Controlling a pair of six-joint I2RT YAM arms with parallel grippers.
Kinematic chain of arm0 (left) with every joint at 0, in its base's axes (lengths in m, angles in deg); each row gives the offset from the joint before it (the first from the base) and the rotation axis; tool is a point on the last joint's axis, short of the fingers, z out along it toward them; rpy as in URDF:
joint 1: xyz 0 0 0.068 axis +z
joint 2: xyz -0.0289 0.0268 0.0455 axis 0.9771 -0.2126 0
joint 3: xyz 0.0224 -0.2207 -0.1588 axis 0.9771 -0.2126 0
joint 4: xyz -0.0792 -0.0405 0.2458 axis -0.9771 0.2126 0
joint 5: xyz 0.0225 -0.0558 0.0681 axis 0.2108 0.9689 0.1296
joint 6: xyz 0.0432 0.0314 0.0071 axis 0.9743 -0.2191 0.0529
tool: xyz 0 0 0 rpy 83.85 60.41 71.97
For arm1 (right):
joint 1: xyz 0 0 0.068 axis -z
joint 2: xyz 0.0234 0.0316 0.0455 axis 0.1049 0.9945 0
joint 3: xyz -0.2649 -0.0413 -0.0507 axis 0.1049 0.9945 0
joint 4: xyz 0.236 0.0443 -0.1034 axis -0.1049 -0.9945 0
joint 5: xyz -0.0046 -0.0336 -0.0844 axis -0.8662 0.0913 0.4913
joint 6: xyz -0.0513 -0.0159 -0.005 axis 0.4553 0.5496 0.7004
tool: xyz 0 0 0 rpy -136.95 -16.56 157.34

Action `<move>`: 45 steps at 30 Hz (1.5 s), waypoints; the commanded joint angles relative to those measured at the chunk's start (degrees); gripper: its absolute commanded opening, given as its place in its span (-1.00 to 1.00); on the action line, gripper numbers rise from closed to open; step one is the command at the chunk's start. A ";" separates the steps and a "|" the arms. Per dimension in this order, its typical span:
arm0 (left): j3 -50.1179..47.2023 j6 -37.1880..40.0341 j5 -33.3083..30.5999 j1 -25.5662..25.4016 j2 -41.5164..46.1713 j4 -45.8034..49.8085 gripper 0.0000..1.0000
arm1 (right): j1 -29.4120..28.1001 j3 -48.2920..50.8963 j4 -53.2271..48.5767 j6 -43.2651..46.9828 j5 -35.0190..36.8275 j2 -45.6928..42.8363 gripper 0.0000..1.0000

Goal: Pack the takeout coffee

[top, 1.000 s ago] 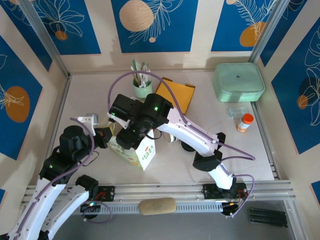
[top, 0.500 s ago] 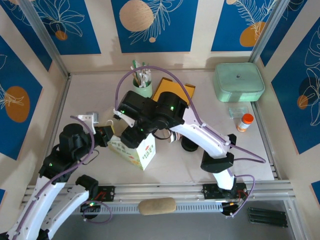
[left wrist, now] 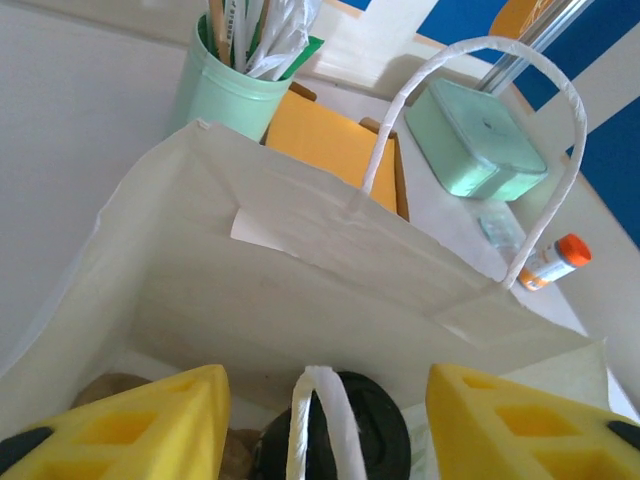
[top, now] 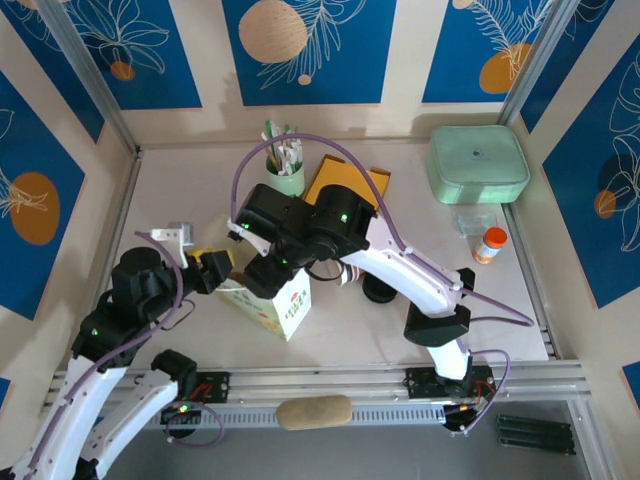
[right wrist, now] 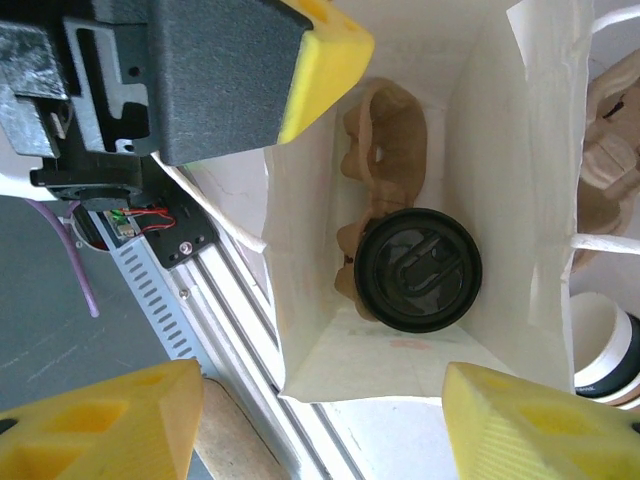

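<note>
The takeout coffee (right wrist: 418,270), showing its black round lid, stands inside the white paper bag (right wrist: 500,150) on a brown pulp carrier (right wrist: 385,140). My right gripper (right wrist: 320,400) hangs open straight above the bag's mouth, holding nothing. In the left wrist view the black lid (left wrist: 375,435) lies low in the bag (left wrist: 300,290). A white handle (left wrist: 312,420) rises between the yellow fingers (left wrist: 130,425) of my left gripper (left wrist: 325,385), touching neither, so that gripper is open. From above, the left gripper (top: 213,268) sits at the bag's (top: 285,310) left edge, and the right gripper (top: 262,275) is over it.
A mint-green cup of utensils (top: 285,172) and an orange-brown envelope (top: 352,190) stand behind the bag. A mint box (top: 478,163) and an orange-capped bottle (top: 489,245) sit far right. Another banded cup (right wrist: 603,345) lies on its side just outside the bag. The aluminium rail (top: 330,382) runs along the near edge.
My left gripper has opened and released the bag's handle. The right arm shifted right a second ago, then held still over the bag.
</note>
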 commanded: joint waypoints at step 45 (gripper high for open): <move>18.63 2.27 1.89 0.19 -6.12 -2.73 0.68 | 23.75 42.96 37.21 -15.76 -3.46 -37.99 0.32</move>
